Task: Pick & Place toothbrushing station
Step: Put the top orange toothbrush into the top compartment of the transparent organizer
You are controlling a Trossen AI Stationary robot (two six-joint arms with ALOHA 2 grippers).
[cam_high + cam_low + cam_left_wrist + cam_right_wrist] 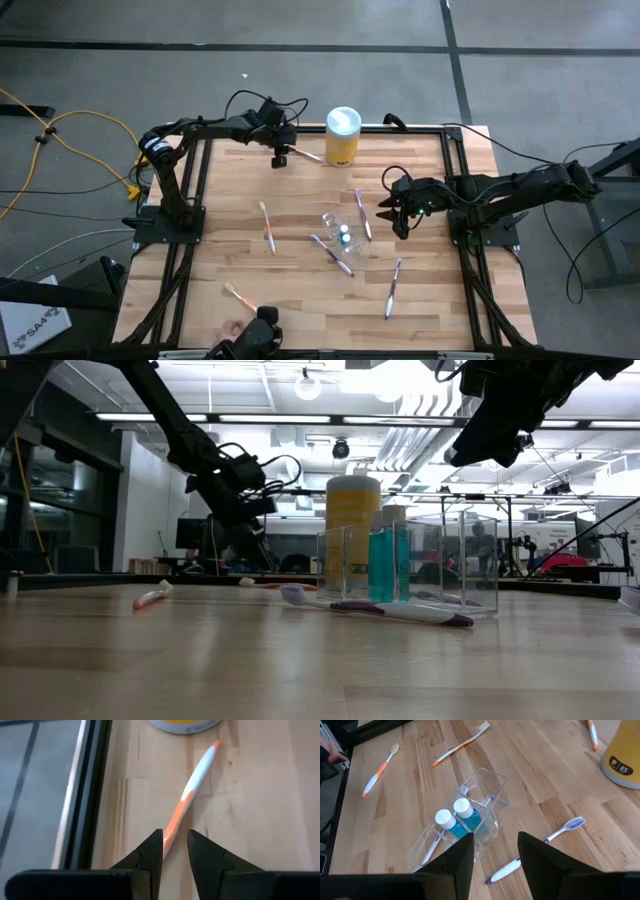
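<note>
An orange-and-white toothbrush (pixel 192 782) lies at the table's far side, beside the yellow canister (pixel 342 135). My left gripper (pixel 175 847) is part open above it. The clear cup (pixel 465 822) stands upright mid-table with blue white-capped tubes (pixel 385 565) inside. Purple toothbrushes (pixel 362 213) (pixel 333 252) (pixel 393 285) and orange ones (pixel 267 226) (pixel 237 293) lie flat on the wood around it. My right gripper (pixel 393 215) hangs open above the table, right of the cup, with nothing between its fingers. My left gripper hangs over the toothbrush's orange shaft (pixel 170 832) with its two fingers parted, at the end away from the canister. That end itself is hidden behind the fingers. The fingers slant down from the table's left and lie roughly along the brush. The other end (pixel 215 745) points at the canister, on the wood.
The black frame rail (pixel 92 780) runs close beside my left gripper along the table's far edge. What looks like a person's hand (pixel 232 328) shows at the near edge by a dark camera mount (pixel 265 322). Bare wood lies at the table's near right.
</note>
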